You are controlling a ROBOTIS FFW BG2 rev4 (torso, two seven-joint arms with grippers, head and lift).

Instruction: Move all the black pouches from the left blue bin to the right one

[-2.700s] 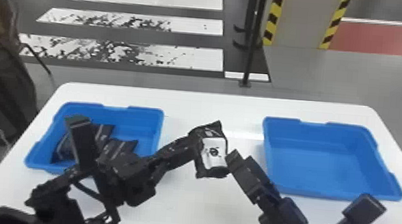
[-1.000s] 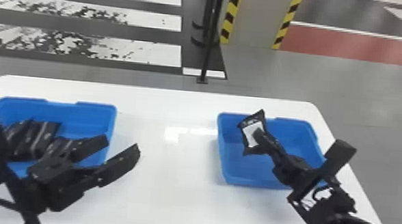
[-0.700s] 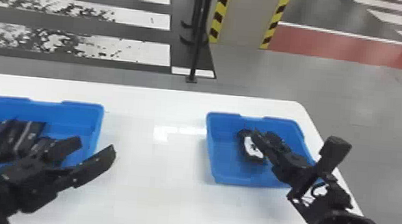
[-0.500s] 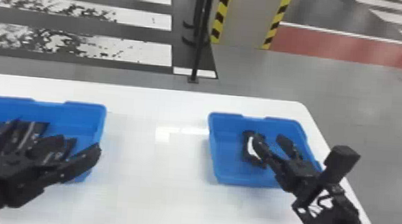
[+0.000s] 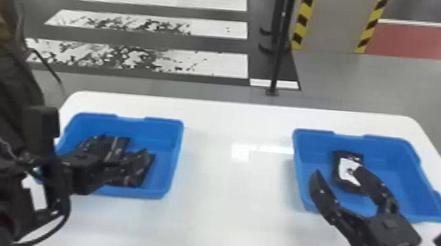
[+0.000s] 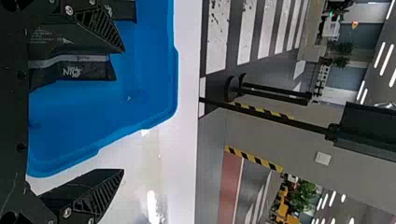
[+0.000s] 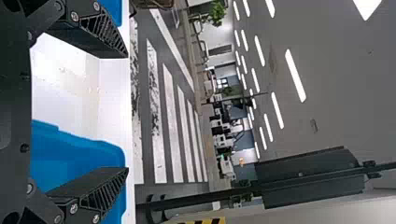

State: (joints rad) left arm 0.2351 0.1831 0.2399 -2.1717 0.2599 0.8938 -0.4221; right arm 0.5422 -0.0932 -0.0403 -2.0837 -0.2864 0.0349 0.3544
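Observation:
My left gripper (image 5: 113, 167) is over the left blue bin (image 5: 163, 122), above several black pouches (image 5: 118, 146) bunched toward that bin's left and front. In the left wrist view, the left gripper (image 6: 123, 110) stands open; a pouch (image 6: 88, 70) lies by its upper finger, and the bin's corner shows between the fingers. My right gripper (image 5: 336, 172) is open at the right blue bin (image 5: 391, 140), one fingertip overlapping a black pouch with a white label (image 5: 346, 168) inside. Nothing is held between the right gripper's (image 7: 126, 112) fingers in the right wrist view.
Both bins stand on a white table (image 5: 221, 192), with a wide stretch of tabletop between them. Past the far edge rises a black post (image 5: 279, 61). A dark chair-like object (image 5: 6, 62) is beside the table at the left.
The labelled pouch, earlier between both grippers mid-table, went right with my right gripper and was let go in the right bin. My left gripper moved back over the left bin. The head view swung.

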